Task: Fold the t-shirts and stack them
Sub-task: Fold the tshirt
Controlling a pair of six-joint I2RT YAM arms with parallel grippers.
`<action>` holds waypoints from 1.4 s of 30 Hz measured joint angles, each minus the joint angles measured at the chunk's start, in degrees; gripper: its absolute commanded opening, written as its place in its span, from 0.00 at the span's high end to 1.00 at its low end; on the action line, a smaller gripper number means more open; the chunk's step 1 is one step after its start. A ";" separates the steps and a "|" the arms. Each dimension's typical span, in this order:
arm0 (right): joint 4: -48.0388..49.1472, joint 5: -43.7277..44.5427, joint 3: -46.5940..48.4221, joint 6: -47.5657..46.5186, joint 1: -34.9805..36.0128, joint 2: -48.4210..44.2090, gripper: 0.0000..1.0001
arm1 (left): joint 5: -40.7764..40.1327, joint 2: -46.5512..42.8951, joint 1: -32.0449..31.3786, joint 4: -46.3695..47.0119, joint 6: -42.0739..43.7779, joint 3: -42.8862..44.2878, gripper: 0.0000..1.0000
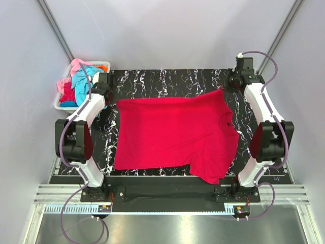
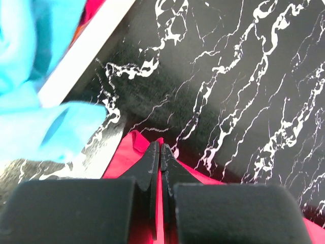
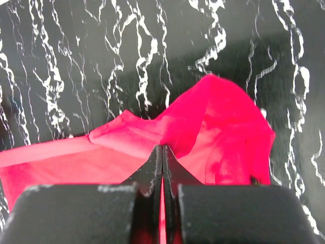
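A crimson-red t-shirt (image 1: 172, 133) lies spread across the black marble table, its collar toward the right. My left gripper (image 1: 112, 98) is shut on the shirt's far left corner; red cloth (image 2: 127, 157) shows pinched between its jaws in the left wrist view. My right gripper (image 1: 226, 86) is shut on the far right corner by the shoulder; bunched red cloth (image 3: 213, 127) shows there in the right wrist view. Turquoise, pink and orange t-shirts (image 1: 81, 81) lie heaped in the basket.
A white plastic basket (image 1: 65, 107) stands off the table's far left corner, close to my left gripper; its rim (image 2: 86, 51) and turquoise cloth (image 2: 35, 122) show in the left wrist view. The black marble table (image 1: 172, 81) is bare behind the shirt.
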 measured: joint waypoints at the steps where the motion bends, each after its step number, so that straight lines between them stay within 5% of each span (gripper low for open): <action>1: 0.09 0.17 -1.55 0.15 0.00 -1.36 1.00 | 0.00 -0.61 -0.02 0.13 0.00 -0.70 1.00; 19: -0.87 7.72 -27.34 7.93 0.15 -18.58 1.00 | -0.55 -4.61 -2.73 0.07 -3.23 -14.93 1.00; 22: -0.90 8.17 -30.77 9.01 0.15 -19.19 0.89 | -0.87 -5.90 -3.28 0.04 -3.58 -16.65 0.86; 23: -1.03 8.26 -31.82 9.22 0.15 -19.19 0.72 | -0.94 -6.34 -3.45 0.04 -3.82 -17.29 0.78; 24: -1.25 8.33 -32.54 9.53 0.15 -19.17 0.65 | -1.14 -6.71 -3.58 0.09 -4.07 -17.92 0.64; 27: -2.21 8.90 -34.21 10.29 0.15 -19.21 0.57 | -2.51 -7.85 -3.76 -0.63 -5.81 -20.33 0.48; 35: -2.29 10.23 -34.75 11.56 0.15 -20.87 0.55 | -5.38 -11.56 -4.70 -2.03 -9.16 -24.06 0.46; 42: 2.75 1.95 -33.24 11.28 0.15 -11.23 0.61 | 3.52 -6.80 -7.26 2.01 -5.09 -18.58 0.48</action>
